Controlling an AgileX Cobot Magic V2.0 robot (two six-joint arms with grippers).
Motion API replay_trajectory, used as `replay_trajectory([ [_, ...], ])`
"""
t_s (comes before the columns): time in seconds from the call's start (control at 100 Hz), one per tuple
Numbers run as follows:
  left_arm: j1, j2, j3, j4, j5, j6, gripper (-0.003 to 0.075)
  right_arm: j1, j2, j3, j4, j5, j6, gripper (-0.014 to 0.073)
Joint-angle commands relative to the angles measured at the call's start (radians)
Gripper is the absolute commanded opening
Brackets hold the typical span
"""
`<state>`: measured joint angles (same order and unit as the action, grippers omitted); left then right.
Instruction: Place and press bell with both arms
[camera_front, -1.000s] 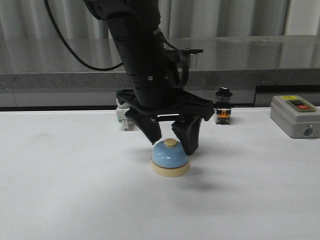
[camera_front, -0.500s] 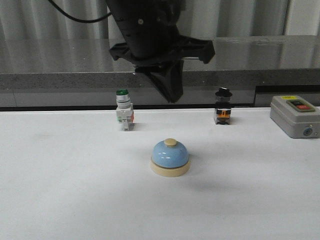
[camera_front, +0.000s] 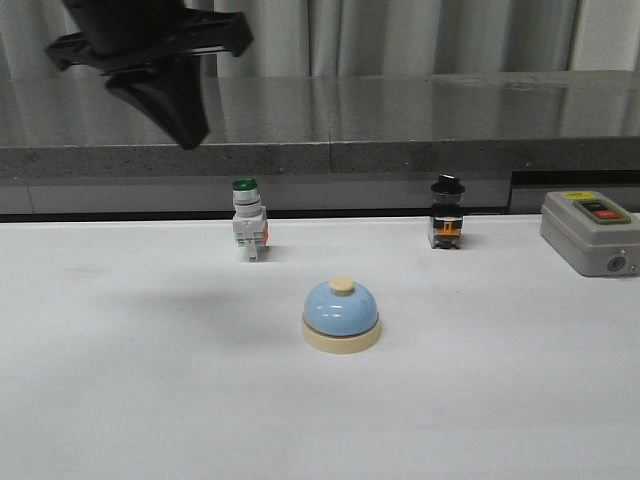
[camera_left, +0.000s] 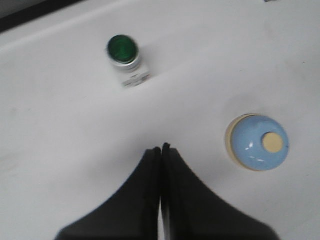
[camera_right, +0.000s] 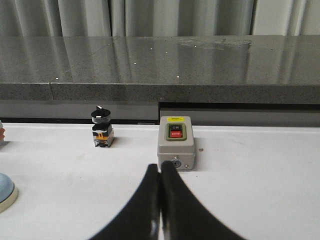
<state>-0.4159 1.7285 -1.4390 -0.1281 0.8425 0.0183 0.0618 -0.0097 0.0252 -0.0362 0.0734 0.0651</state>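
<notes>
One bell (camera_front: 341, 314) on white table (camera_front: 150, 400); grey ledge (camera_front: 400, 120) behind.

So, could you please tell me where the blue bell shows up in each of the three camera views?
Front view: the bell sits on the white table, centre, slightly below middle.
Left wrist view: right of middle, seen from above, beside the shut left gripper.
Right wrist view: only a sliver at the left edge.
Shared landmark: the black-knob switch links the front and right wrist views; the green-capped switch links the front and left wrist views.
</notes>
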Motion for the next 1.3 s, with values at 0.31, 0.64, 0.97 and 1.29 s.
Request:
replay_trajectory([
  [0.31,0.237,-0.299,0.257,-0.017,-0.091,-0.011,-0.0020,-0.006,-0.018,-0.014,-0.013,-0.090,-0.002,-0.0062],
  [0.64,0.369,-0.547,0.463,-0.006,-0.154,-0.011,-0.0020,-0.006,-0.018,-0.014,-0.013,-0.090,-0.002,-0.0062],
  [0.97,0.411,-0.826,0.648,-0.001,-0.191,-0.011,-0.0020,-0.006,-0.018,-0.014,-0.013,-0.090,-0.002,-0.0062],
  [1.29,0.411,-1.096,0.800,-0.009,-0.180,-0.011,-0.0020,-0.006,-0.018,-0.014,-0.013,-0.090,-0.002,-0.0062],
])
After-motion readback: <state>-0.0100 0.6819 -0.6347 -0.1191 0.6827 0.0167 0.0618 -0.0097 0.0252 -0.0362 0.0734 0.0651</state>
